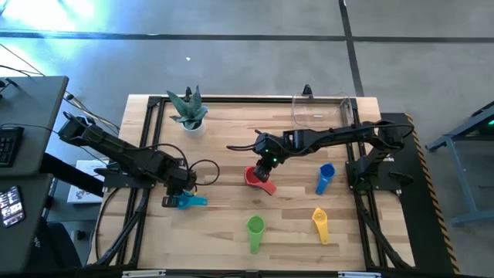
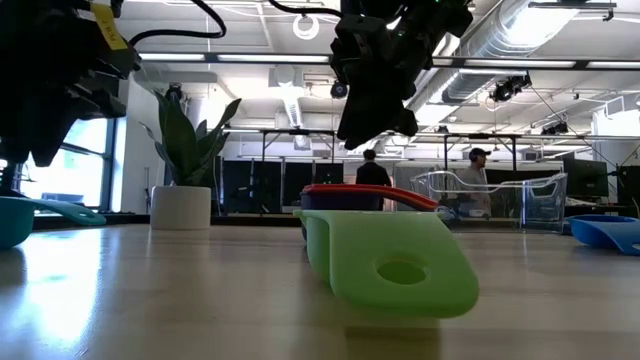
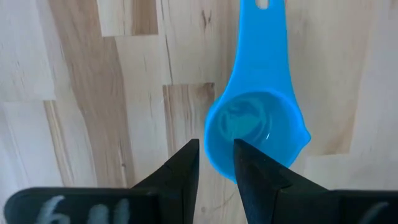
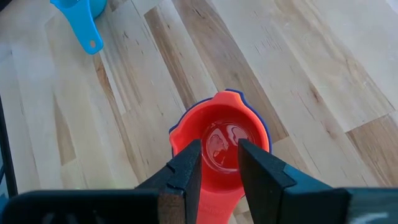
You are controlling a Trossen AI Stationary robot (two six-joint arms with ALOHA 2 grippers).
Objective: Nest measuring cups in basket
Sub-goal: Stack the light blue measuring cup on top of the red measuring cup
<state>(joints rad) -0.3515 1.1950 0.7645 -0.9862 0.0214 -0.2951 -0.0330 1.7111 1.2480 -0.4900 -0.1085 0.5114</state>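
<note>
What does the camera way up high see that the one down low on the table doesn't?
Only the high view shows the yellow cup and both whole arms, with the left gripper at the teal cup. Only the low view shows people in the room behind and a purple cup under the red cup. Both show the green cup, blue cup, plant, clear basket, and the right gripper above the red cup.

Overhead, table-level and right wrist views share the red cup (image 1: pixel 255 176).
</note>
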